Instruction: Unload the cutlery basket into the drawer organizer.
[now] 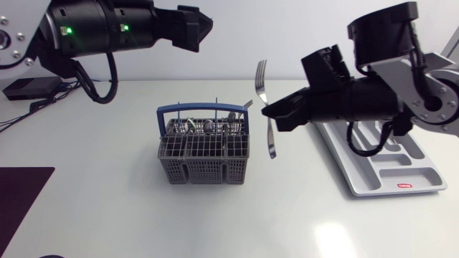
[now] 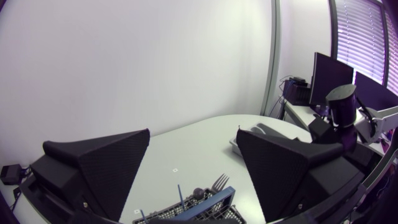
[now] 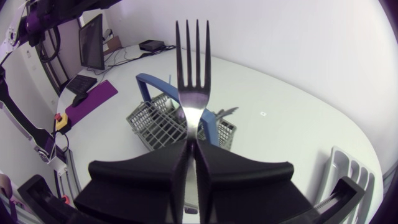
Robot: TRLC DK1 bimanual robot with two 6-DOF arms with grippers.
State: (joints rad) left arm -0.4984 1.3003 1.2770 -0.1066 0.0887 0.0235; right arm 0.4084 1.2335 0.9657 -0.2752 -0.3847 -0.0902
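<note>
While the right arm's matte black gripper [image 1: 267,112] hangs just beside the grey wire-mesh cutlery basket with a blue hoop handle [image 1: 204,150], on its right side, its fingers pinch a silver metal fork [image 1: 262,89] from two sides. The fork stands upright, tines up and handle pointing down, lifted clear of the white bench [image 1: 107,201]. In the right wrist view the basket [image 3: 168,121] lies ahead of the gripper [image 3: 191,146], behind the fork's tines [image 3: 191,62].

Several metal cutlery pieces [image 1: 208,125] stand inside the basket. The left arm's matte black gripper [image 1: 201,29] is raised above the basket, fingers spread with nothing between them.

The light grey plastic drawer organizer [image 1: 401,168] lies flat, well apart from the basket on its right side, partly under the right arm. It bears a small red label [image 1: 404,185] whose print is too small to read.
</note>
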